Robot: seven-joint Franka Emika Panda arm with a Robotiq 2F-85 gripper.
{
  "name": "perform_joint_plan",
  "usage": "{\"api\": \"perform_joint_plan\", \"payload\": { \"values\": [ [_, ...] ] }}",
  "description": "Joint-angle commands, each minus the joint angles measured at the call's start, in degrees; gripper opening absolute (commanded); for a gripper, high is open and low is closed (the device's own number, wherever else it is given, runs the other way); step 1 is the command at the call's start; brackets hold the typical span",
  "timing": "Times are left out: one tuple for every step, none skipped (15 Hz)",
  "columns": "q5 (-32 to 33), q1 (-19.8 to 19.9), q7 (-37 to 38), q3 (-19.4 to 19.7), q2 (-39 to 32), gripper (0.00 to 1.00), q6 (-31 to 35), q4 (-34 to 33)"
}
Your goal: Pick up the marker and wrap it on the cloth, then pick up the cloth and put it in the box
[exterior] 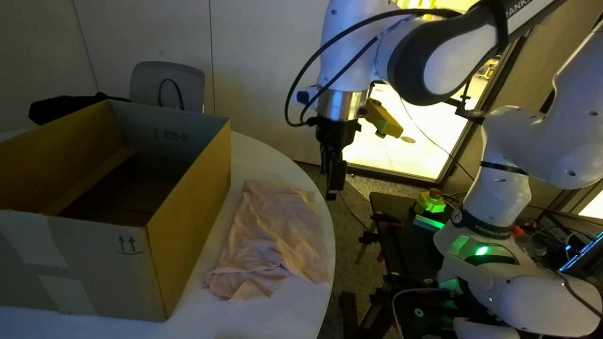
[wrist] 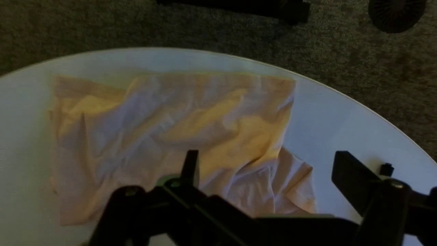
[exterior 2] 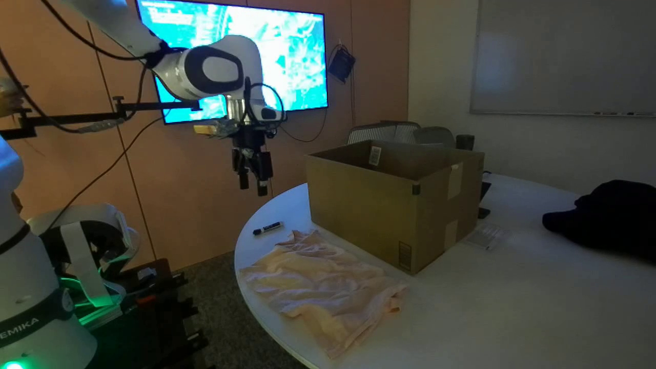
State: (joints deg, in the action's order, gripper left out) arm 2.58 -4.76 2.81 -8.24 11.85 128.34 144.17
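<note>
Pincer (exterior 2: 253,187) spread wide, nothing held, I need the marker (exterior 2: 267,228) first: it's on the table (exterior 2: 512,307), about eleven o'clock from the cloth (exterior 2: 323,287) in an exterior view, so I should center above, straddle it crosswise, drop straight, squeeze lightly.

In the wrist view, parted black jaws cover part of the crumpled pink fabric cloth (wrist: 184,126) and all but the dark end of the black-and-white cylindrical marker (wrist: 386,170). An exterior view's left edge cuts the brown cardboard box (exterior: 106,263). The marker's print (exterior 2: 270,227) is too small to read.
</note>
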Motion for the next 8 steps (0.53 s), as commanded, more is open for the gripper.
{"api": "perform_joint_plan", "payload": {
  "values": [
    [3.13, -2.77, 2.38, -2.87, -13.94, 1.0, 6.32, -8.18],
    [3.52, -3.69, 2.78, -3.37, -17.08, 1.0, 7.44, -10.15],
    [4.22, -4.72, 3.72, -3.83, -20.61, 1.0, 8.64, -12.27],
    [4.91, -5.65, 4.37, -3.94, -23.21, 1.0, 9.0, -14.3],
    [5.43, -6.73, 5.13, -3.93, -26.22, 1.0, 9.82, -16.51],
    [4.73, -7.6, 4.6, -3.98, -28.64, 1.0, 10.31, -18.54],
    [4.85, -8.74, 5.17, -3.89, -31.7, 1.0, 11.11, -20.79],
    [4.62, -9.7, 5.11, -3.82, -34.14, 1.0, 11.78, -22.85]
  ]
}}
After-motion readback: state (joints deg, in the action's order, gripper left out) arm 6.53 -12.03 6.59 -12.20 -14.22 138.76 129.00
